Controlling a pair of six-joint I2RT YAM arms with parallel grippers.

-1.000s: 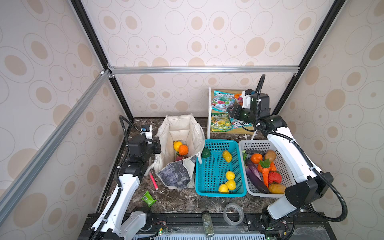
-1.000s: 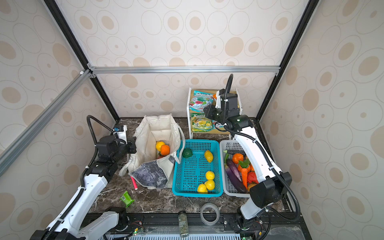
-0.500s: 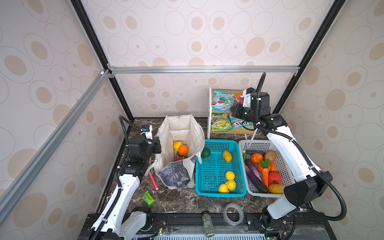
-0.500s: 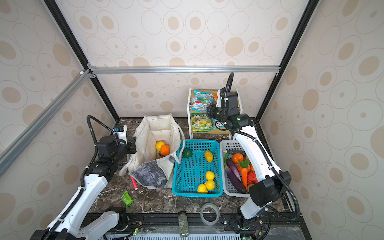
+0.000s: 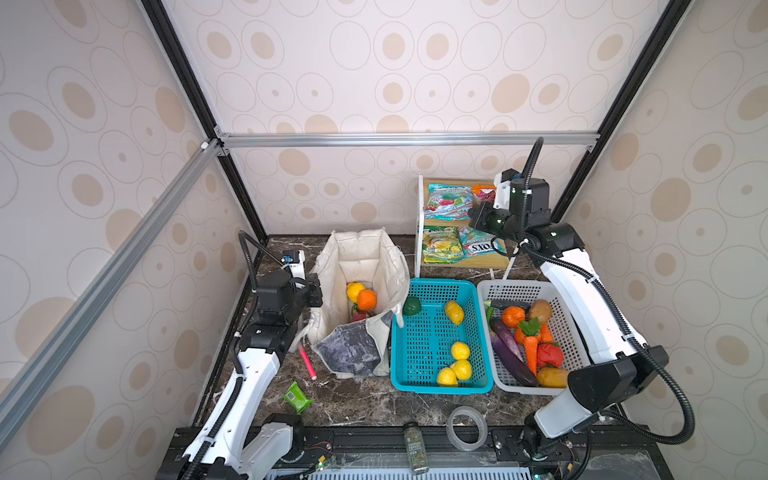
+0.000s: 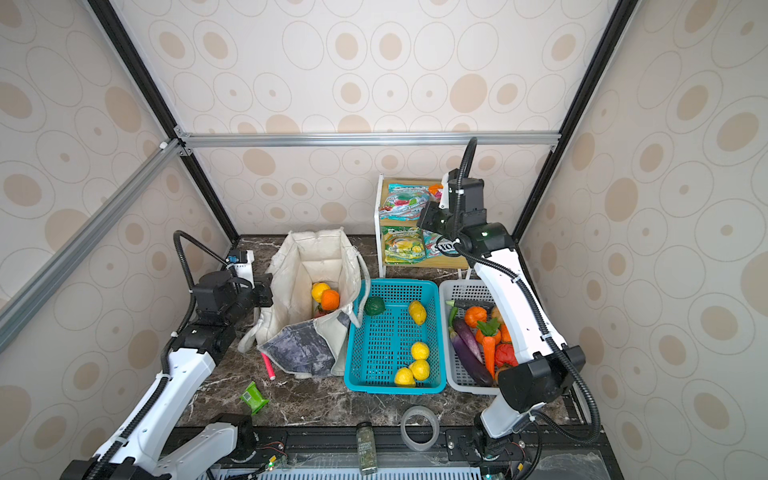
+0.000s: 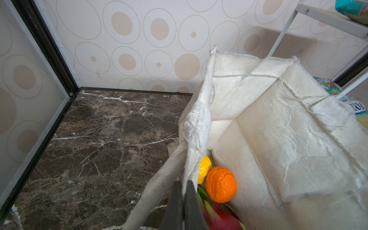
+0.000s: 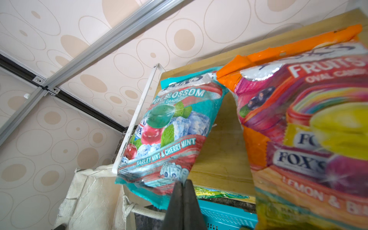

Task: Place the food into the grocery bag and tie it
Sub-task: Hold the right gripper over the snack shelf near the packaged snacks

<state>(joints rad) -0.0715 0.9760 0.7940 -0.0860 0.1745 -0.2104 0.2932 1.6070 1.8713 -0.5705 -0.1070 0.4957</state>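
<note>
**Mint packet pinched at the shelf, bag held open**

My right gripper (image 8: 182, 186) is clamped tight on the near edge of the teal mint candy packet (image 8: 169, 135). The view is very close and the tips cover the seam, so I judge rather than see that the film lies between them. The packet lies on the top board of the wooden shelf (image 8: 219, 155), and its far corner touches the orange fruit candy packet (image 8: 298, 123).

In both top views the shelf stands right of centre at the back. The grocery bag (image 5: 361, 257) sits in the middle of the frame, just left of the teal basket (image 5: 440, 388). My left gripper (image 7: 184, 185) is closed on the bag's rim beside a strap, which props the mouth open. An orange toy fruit (image 7: 221, 184) and a yellow toy fruit (image 7: 204, 171) lie at the bottom.

To do this step well, I should draw the packet toward me slowly, since a thin slick edge can slip out. I should also watch that the orange packet is not dragged off with it. Once clear of the shelf frame, I carry it over the basket. I let go only when it hangs above the bag's mouth.
</note>
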